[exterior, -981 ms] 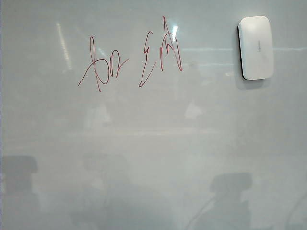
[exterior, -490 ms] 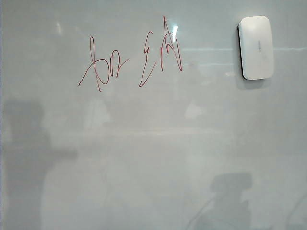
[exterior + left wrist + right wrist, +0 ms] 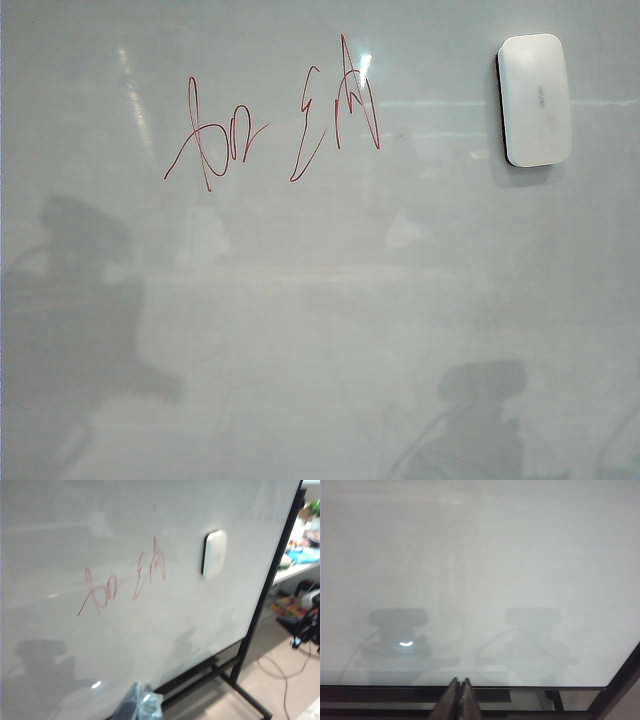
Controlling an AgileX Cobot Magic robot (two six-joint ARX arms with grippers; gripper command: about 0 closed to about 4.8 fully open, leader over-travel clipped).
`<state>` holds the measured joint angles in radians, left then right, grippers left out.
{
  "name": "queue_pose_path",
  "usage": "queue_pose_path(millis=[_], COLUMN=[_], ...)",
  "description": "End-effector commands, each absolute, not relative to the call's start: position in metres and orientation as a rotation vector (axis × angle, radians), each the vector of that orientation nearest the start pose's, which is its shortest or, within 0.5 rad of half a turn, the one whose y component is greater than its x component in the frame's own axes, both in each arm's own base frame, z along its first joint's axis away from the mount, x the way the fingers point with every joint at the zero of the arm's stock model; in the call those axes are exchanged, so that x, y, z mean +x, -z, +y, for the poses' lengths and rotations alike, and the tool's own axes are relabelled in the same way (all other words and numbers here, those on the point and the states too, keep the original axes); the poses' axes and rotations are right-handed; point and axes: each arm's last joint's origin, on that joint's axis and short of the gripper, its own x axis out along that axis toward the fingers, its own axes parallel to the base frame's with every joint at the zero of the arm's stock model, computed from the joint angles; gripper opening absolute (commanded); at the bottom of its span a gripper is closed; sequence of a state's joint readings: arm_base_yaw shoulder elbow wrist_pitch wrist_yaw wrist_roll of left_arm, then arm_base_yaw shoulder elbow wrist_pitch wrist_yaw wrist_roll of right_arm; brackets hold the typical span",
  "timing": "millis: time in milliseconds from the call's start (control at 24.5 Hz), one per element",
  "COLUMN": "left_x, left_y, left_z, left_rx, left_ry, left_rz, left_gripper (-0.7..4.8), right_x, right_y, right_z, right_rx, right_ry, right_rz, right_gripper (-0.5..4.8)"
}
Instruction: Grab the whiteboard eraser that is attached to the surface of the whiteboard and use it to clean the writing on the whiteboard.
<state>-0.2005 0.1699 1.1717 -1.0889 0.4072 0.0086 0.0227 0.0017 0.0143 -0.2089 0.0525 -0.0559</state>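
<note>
**Still parked: eraser untouched on the board**

Up in the exterior view you have the whiteboard eraser (image 3: 535,99) stuck upright near the top right of the whiteboard (image 3: 330,320), a white rounded pad with a faint grey mark at its middle. Nothing touches it. Well to its left sits the writing (image 3: 272,120), two groups of thin red loops side by side, both complete. Your left wrist view shows the same layout at a slant: the eraser (image 3: 214,553) to one side of the red scribbles (image 3: 122,580), apart from them, on the glossy board (image 3: 75,525).

Your left gripper (image 3: 142,707) shows only as a dark, blurred tip at the edge of its own camera, clear of the board and far from the eraser; you cannot tell from that blur whether its fingers stand apart or together, and it appears to hold nothing. Your right gripper (image 3: 461,700) points at the bare lower part of the board (image 3: 480,555), just above the black frame (image 3: 420,694), with its fingers pressed together on nothing.

Beyond the board's black stand (image 3: 272,585), the left wrist view takes in floor (image 3: 270,680) with a loose cable (image 3: 285,672).
</note>
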Motion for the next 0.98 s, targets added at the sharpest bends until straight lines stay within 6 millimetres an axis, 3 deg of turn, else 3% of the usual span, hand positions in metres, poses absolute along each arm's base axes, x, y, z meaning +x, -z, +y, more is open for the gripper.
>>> queue_pose_path(millis=[41, 245, 368, 531, 777, 981], left_x=[-0.058, -0.036, -0.009, 0.003, 0.002, 0.003], left_y=[-0.377, -0.367, -0.346, -0.334, -0.344, -0.344], left_z=[0.001, -0.004, -0.009, -0.012, -0.016, -0.015], left_rx=[0.044, 0.043, 0.008, -0.076, -0.079, -0.079], left_ry=[0.579, 0.579, 0.582, 0.584, 0.756, 0.712], left_rz=[0.063, 0.063, 0.12, 0.172, 0.069, 0.062], left_gripper=[-0.05, -0.05, -0.05, -0.05, -0.05, -0.05], right_x=[0.095, 0.095, 0.095, 0.095, 0.095, 0.095], right_y=[-0.15, -0.15, -0.15, -0.15, -0.15, -0.15], right_z=[0.001, 0.001, 0.001, 0.001, 0.001, 0.001], right_rx=[-0.064, -0.064, -0.064, -0.064, -0.064, -0.018], right_ry=[0.028, 0.028, 0.028, 0.028, 0.028, 0.023], right_rz=[0.188, 0.188, 0.188, 0.188, 0.188, 0.184], right_gripper=[-0.01, -0.01, -0.01, -0.01, -0.01, -0.01])
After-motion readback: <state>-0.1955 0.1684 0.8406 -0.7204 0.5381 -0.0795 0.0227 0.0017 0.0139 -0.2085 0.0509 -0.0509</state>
